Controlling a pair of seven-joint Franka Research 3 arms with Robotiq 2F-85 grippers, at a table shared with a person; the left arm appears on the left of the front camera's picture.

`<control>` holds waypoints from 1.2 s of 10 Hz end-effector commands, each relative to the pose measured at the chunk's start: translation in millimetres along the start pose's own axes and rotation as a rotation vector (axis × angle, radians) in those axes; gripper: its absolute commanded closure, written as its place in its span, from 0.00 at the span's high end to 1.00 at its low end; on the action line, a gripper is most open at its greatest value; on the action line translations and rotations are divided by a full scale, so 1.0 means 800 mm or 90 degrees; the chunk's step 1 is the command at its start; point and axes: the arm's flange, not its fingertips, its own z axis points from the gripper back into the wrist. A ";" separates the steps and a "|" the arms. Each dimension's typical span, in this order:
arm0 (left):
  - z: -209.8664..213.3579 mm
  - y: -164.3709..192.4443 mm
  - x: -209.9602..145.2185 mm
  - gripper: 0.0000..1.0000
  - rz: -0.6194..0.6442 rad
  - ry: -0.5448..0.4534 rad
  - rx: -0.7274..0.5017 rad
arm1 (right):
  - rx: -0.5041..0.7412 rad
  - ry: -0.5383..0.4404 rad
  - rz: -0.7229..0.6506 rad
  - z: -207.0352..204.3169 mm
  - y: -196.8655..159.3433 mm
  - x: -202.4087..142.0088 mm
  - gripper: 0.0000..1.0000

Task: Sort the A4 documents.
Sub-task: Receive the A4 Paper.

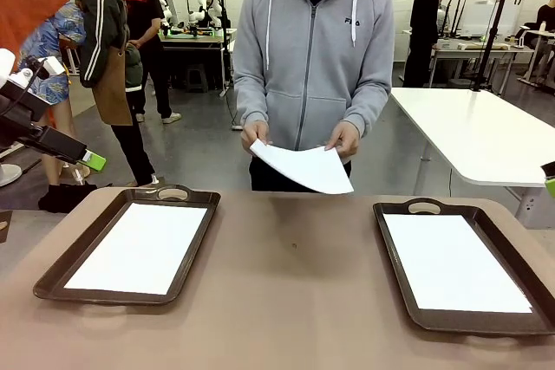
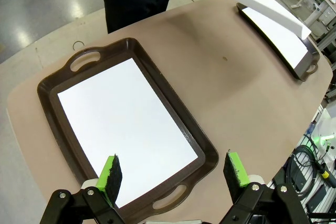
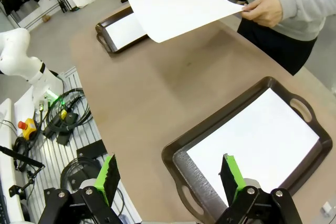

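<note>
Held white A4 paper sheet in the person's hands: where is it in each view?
Front view: white A4 paper sheet top centre, held over the table's far edge.
Left wrist view: top right, above the farther dark brown plastic tray.
Right wrist view: top centre.
Shared landmark: person's grey hooded sweatshirt.

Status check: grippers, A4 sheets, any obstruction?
Left gripper open, empty. Right gripper open, empty. One sheet in each tray; person's hands hold another sheet over the far edge. Nothing blocking.
</note>
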 end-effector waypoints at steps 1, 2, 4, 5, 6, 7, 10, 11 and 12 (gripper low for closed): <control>-0.002 0.000 -0.002 1.00 0.000 -0.002 0.005 | 0.006 0.003 0.004 0.000 0.000 -0.002 1.00; -0.002 0.000 -0.002 1.00 0.000 -0.002 0.005 | 0.006 0.003 0.004 0.000 0.000 -0.002 1.00; -0.002 0.000 -0.002 1.00 0.000 -0.002 0.005 | 0.006 0.003 0.004 0.000 0.000 -0.002 1.00; -0.002 0.000 -0.002 1.00 0.000 -0.002 0.005 | 0.006 0.003 0.004 0.000 0.000 -0.002 1.00; -0.002 0.000 -0.002 1.00 0.000 -0.002 0.005 | 0.006 0.003 0.004 0.000 0.000 -0.002 1.00; -0.002 0.000 -0.002 1.00 0.000 -0.002 0.005 | 0.006 0.003 0.004 0.000 0.000 -0.002 1.00; -0.002 0.000 -0.002 1.00 0.000 -0.002 0.005 | 0.006 0.003 0.004 0.000 0.000 -0.002 1.00; -0.002 0.000 -0.002 1.00 0.000 -0.002 0.005 | 0.006 0.003 0.004 0.000 0.000 -0.002 1.00; -0.002 0.000 -0.002 1.00 0.000 -0.002 0.005 | 0.006 0.003 0.004 0.000 0.000 -0.002 1.00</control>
